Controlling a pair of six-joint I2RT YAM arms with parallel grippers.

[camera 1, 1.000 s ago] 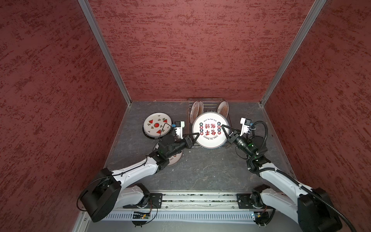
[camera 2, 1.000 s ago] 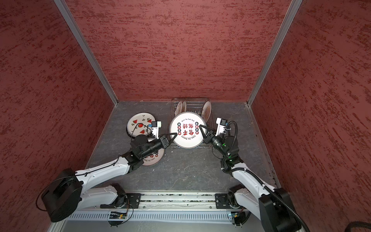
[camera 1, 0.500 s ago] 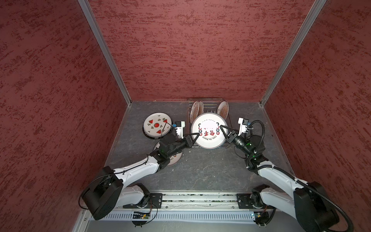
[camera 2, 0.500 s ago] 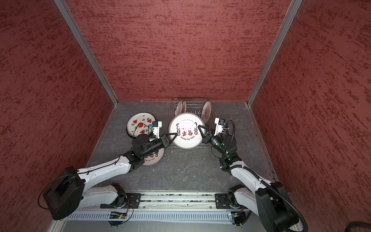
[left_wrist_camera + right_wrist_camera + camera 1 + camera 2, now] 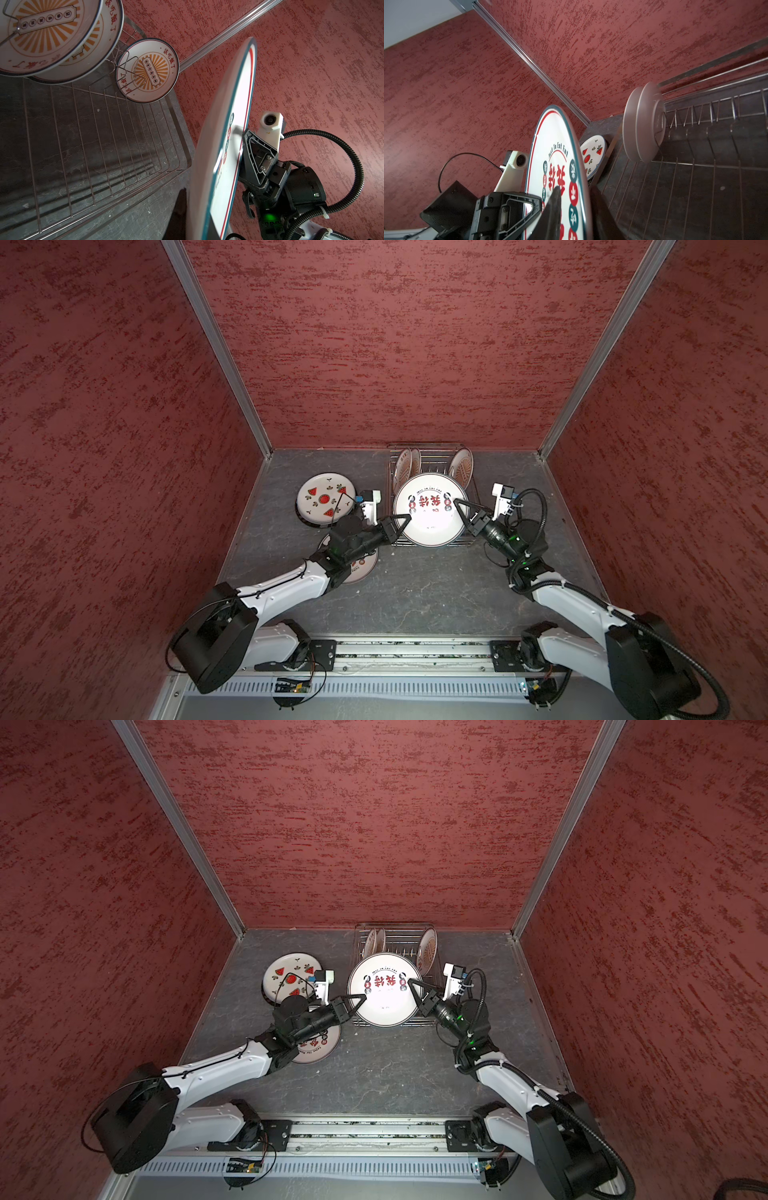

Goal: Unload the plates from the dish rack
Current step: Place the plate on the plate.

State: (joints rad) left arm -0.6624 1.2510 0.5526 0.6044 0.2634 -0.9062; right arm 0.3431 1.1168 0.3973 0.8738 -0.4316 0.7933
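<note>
Two arms (image 5: 282, 593) (image 5: 577, 605) angled inward, left fingers (image 5: 390, 526) clamped on plate (image 5: 430, 526), right fingers (image 5: 460, 510) parted astride rim

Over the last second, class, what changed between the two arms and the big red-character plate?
The left fingers closed on the rim of the red-character plate; the right fingers straddle the opposite rim, seemingly loosening. The dish rack and its sunburst plates stayed put.

Red-character plate (image 5: 430, 510) lifted, tilted, near dish rack (image 5: 434, 459) holding three upright sunburst plates (image 5: 462, 466).
</note>
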